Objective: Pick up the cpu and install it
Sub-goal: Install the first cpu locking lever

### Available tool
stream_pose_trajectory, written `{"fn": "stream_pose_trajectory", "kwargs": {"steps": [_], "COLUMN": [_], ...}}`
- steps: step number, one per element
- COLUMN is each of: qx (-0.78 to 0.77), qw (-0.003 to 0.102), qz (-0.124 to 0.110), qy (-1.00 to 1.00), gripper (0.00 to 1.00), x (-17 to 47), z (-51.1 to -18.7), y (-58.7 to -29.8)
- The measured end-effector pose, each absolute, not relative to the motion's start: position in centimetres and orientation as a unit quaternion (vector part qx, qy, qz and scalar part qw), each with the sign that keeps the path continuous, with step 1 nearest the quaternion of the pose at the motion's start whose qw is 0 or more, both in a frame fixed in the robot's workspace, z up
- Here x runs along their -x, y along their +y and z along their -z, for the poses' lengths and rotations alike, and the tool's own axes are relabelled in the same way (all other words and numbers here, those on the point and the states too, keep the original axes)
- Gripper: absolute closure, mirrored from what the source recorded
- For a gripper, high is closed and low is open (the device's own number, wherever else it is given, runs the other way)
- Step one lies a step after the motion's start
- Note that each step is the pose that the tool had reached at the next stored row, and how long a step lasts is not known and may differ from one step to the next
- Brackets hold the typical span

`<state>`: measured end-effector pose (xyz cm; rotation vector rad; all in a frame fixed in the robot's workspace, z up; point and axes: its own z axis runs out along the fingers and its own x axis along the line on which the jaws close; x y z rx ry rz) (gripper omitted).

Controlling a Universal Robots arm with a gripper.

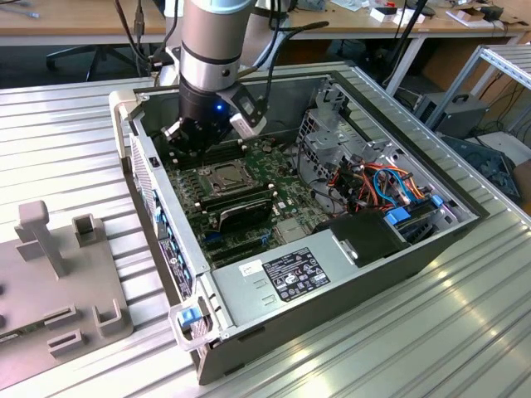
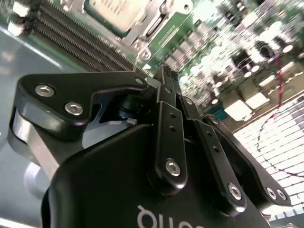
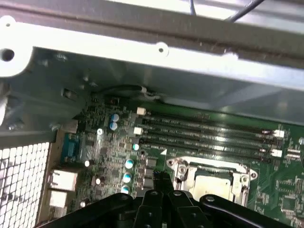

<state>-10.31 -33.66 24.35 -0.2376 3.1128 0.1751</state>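
CPU (image 1: 226,175) is seen seated in the square socket (image 1: 240,187) on the green motherboard (image 1: 278,201), inside the open computer case (image 1: 348,274); in the exterior view it lies toward that view's left half of the board, just near of the arm. In the first wrist view the chip's pale silvery face (image 3: 210,181) is framed by the metal socket bracket, with the long memory slots (image 3: 204,135) just beyond it. The gripper (image 1: 195,137) hangs over the board at the far side of the socket, close above the slots, apart from the chip. In the second wrist view the fingers (image 2: 166,102) are drawn together to a narrow point with nothing held between them. The chip is judged light, thin, stiff and fragile, with a smooth face that would slip under a flat pinch; hold is best taken on two opposite edges, level, never on the underside contacts. From how things lie, the chip appears already placed in the socket. Whether the bracket is latched down cannot be told.
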Motion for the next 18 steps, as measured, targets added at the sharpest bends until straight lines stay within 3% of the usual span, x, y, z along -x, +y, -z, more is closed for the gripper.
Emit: {"fn": "stream_pose_trajectory", "kwargs": {"steps": [9, 18], "qx": [0.076, 0.076], "qw": [0.012, 0.012], "qz": [-0.094, -0.094], "qy": [0.993, 0.993], "gripper": [0.89, 0.89], "x": [10.3, 8.1], "z": [-24.3, -24.3], "y": [-33.7, -33.7]}}
